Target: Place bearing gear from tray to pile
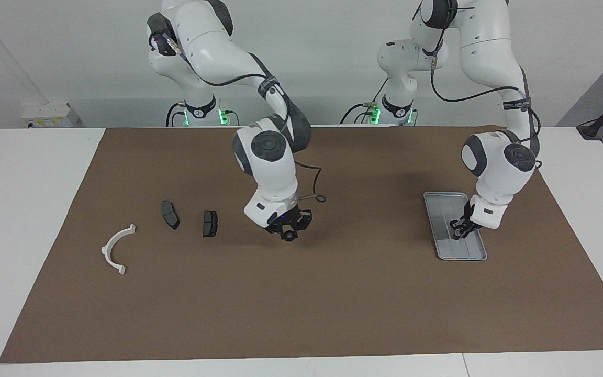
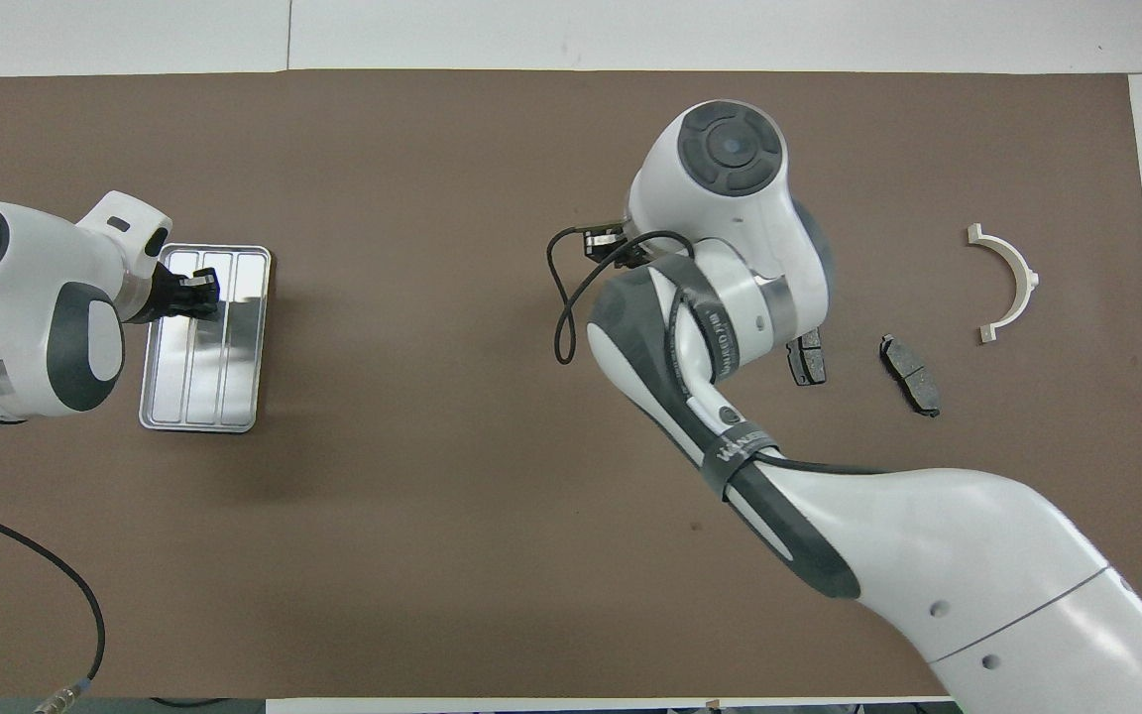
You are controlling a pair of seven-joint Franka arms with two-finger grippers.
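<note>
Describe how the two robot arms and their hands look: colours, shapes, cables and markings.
Both arms are glossy white with rounded, bulbous segments and dark grey joint caps and bands. Black cables run along the outside of each; one loops loosely near the right hand. A dark band with white lettering wraps each forearm. The left hand and the right hand are small, black and two-fingered on white wrist blocks. Green lights glow at both bases.

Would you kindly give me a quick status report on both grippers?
Right gripper over bare mat beside the pile, holding a small dark part. Left gripper over the tray. Nothing in the way.
</note>
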